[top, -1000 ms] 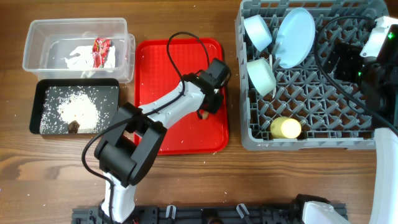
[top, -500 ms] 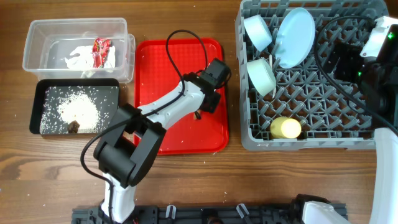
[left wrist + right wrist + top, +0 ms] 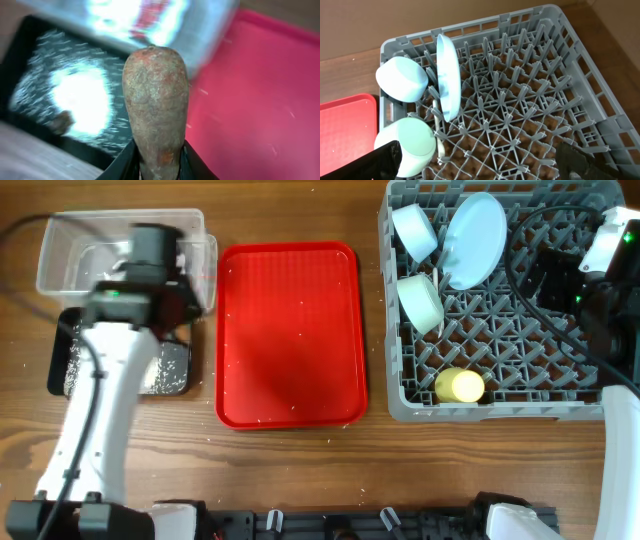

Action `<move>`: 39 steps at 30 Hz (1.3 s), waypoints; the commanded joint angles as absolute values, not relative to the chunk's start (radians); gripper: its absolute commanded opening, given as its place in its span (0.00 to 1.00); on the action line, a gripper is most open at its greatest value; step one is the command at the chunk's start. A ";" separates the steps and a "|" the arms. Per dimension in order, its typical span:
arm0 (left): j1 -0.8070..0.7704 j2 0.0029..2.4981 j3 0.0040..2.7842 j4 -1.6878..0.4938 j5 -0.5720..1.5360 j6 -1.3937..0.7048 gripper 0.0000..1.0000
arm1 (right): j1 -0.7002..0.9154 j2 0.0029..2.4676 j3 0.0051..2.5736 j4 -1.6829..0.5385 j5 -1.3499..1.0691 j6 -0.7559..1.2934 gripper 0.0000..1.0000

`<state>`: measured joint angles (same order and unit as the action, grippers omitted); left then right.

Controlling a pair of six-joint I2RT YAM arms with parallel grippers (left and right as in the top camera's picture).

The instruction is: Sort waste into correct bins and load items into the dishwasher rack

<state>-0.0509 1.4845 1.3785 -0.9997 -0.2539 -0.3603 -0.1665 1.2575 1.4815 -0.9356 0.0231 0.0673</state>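
Observation:
My left gripper [image 3: 159,162] is shut on the brown stick-shaped food piece [image 3: 156,100] and holds it above the far edge of the black tray [image 3: 35,45]. That tray holds white rice crumbs [image 3: 82,97] and a dark lump [image 3: 61,122]. In the overhead view the left gripper [image 3: 150,275] is blurred, between the clear tub [image 3: 60,240] and the black tray [image 3: 58,365]. The red wrapper [image 3: 152,12] lies in the tub. My right gripper [image 3: 485,165] is open and empty over the grey rack [image 3: 500,395]. The rack holds the plate [image 3: 475,240], two bowls [image 3: 415,230] [image 3: 422,300] and the yellow cup [image 3: 460,386].
The flat red serving tray [image 3: 290,330] lies between the bins and the rack, with only small crumbs on it. A white spoon [image 3: 438,120] stands between the lower bowl and the plate. The right arm's cable runs over the rack's right side.
My left arm has swung from the red tray's right side to over the bins, carrying the brown food piece. The right arm has not moved.

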 commanded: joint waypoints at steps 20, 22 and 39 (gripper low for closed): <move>0.379 1.812 1.213 -0.760 -0.189 -0.612 0.79 | -0.169 1.261 1.486 -0.907 0.015 0.079 1.00; 0.376 1.727 1.306 -0.874 -0.187 -0.606 0.83 | -0.169 1.235 1.506 -0.885 -0.046 0.078 0.99; 0.376 1.526 1.335 -0.910 -0.188 -0.607 1.00 | -0.169 0.493 1.546 -1.185 -0.200 -0.056 1.00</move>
